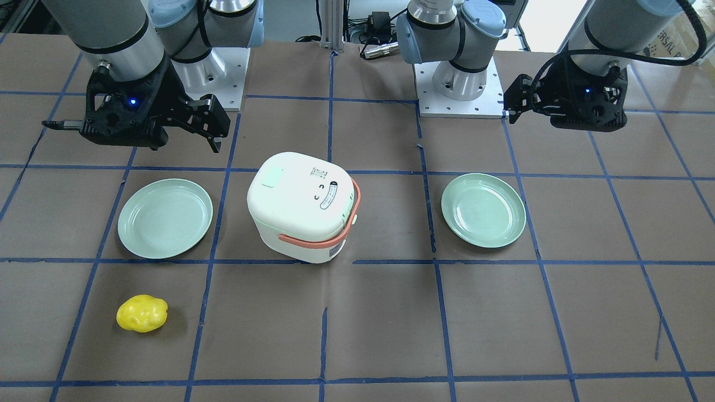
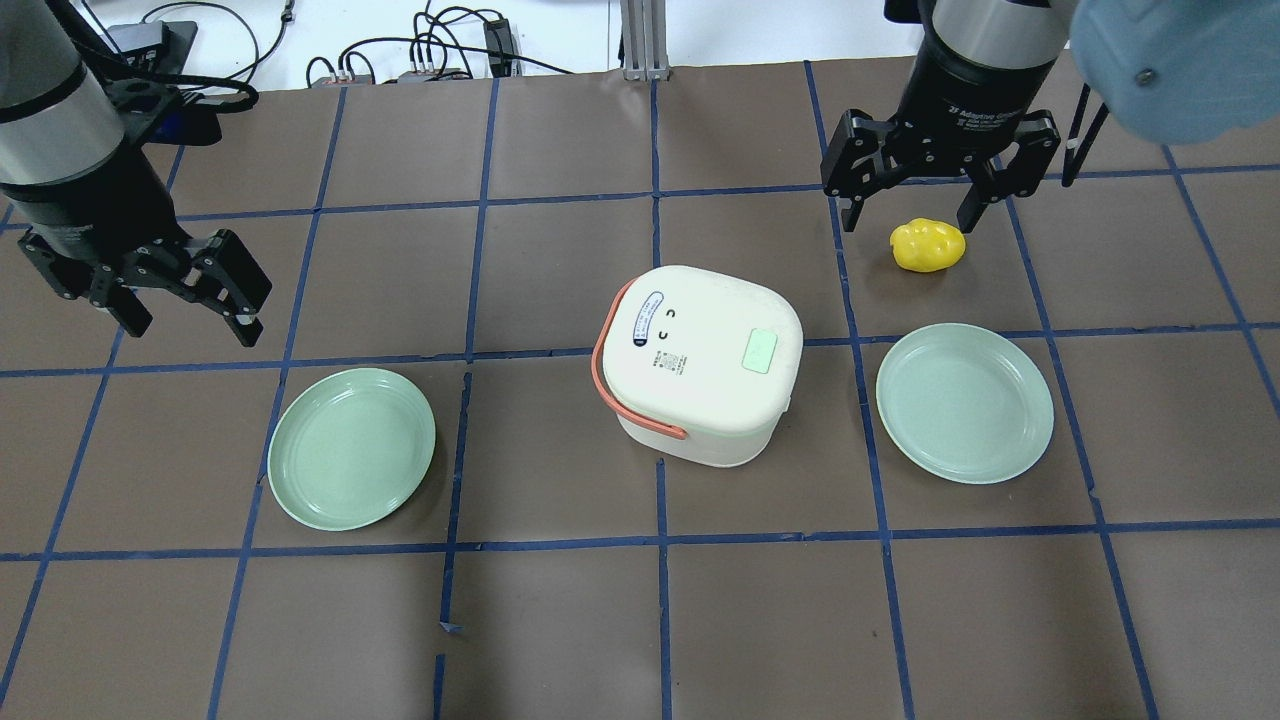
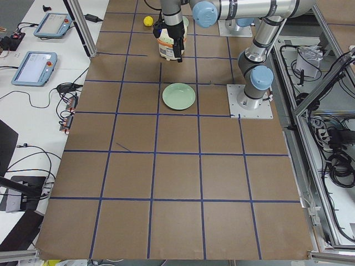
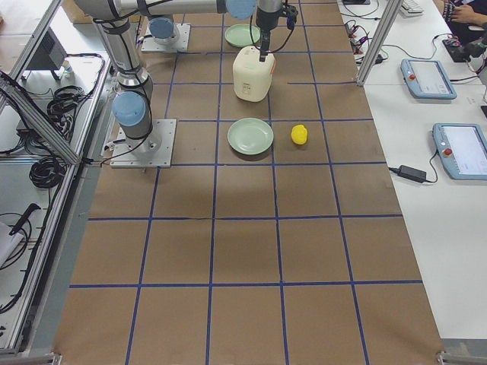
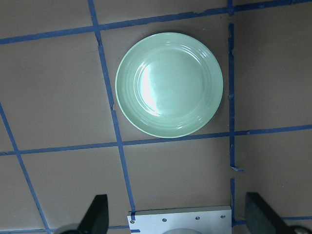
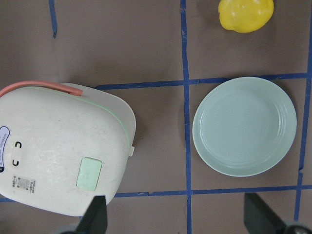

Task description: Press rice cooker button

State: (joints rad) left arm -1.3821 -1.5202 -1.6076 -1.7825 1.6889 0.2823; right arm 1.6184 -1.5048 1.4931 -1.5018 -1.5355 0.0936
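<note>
The white rice cooker [image 2: 700, 365] with an orange handle stands mid-table, lid shut. Its pale green button [image 2: 759, 351] sits on the lid's right side and also shows in the front view [image 1: 273, 177] and the right wrist view [image 6: 89, 173]. My right gripper [image 2: 912, 210] is open and empty, hovering high behind and to the right of the cooker, short of a yellow toy [image 2: 928, 245]. My left gripper [image 2: 185, 310] is open and empty, far to the cooker's left, above a green plate [image 5: 169, 84].
Two pale green plates lie either side of the cooker, one on the left [image 2: 351, 447] and one on the right [image 2: 965, 402]. The yellow toy [image 1: 142, 313] lies on the table beyond the right plate. Blue tape lines grid the brown table.
</note>
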